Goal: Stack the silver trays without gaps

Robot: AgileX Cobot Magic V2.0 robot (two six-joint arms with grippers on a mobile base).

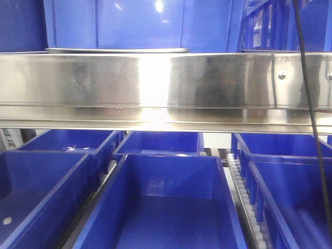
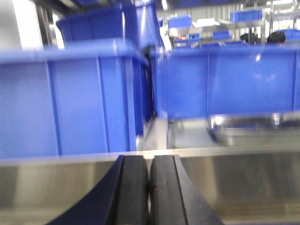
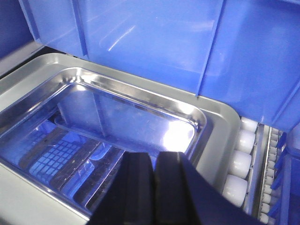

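Bins point(image 3: 154, 42) wall the nested silver trays point(image 3: 140, 108); both grippers point(image 2: 150, 187) point(image 3: 154, 187) closed, empty.

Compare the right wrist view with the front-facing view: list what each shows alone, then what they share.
Only the right wrist view: the right gripper with jaws shut, a silver tray seen from above, apparently nested in another, and white rollers. Only the front view: the steel shelf rail and open blue bins below it. Both: blue bin walls and a silver tray, only a thin edge in front.
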